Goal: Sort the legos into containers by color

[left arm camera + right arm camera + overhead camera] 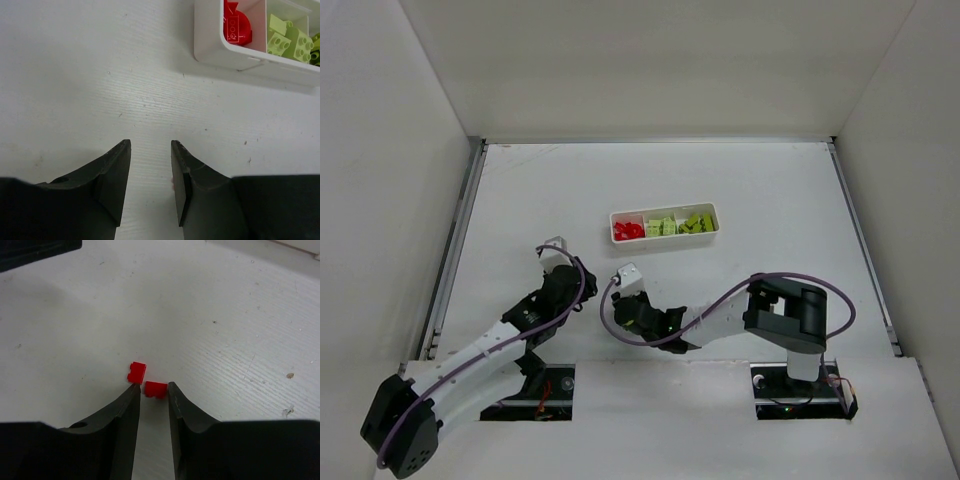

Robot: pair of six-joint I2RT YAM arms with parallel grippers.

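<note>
From above, the white tray lies about midway across the surface, between its far and near edges. Red legos fill its left compartment, and yellow-green legos fill the middle and right ones. In the left wrist view, the left gripper hangs over bare surface with its jaws moderately apart and nothing between them. A corner of the tray shows at the upper right, with red pieces and yellow-green ones beside them across an inner wall. In the right wrist view, the right gripper sits low, its jaws narrowly apart. One loose red brick lies on the surface right between the tips. I cannot tell whether either tip touches it. A second red brick lies just beyond one tip.
</note>
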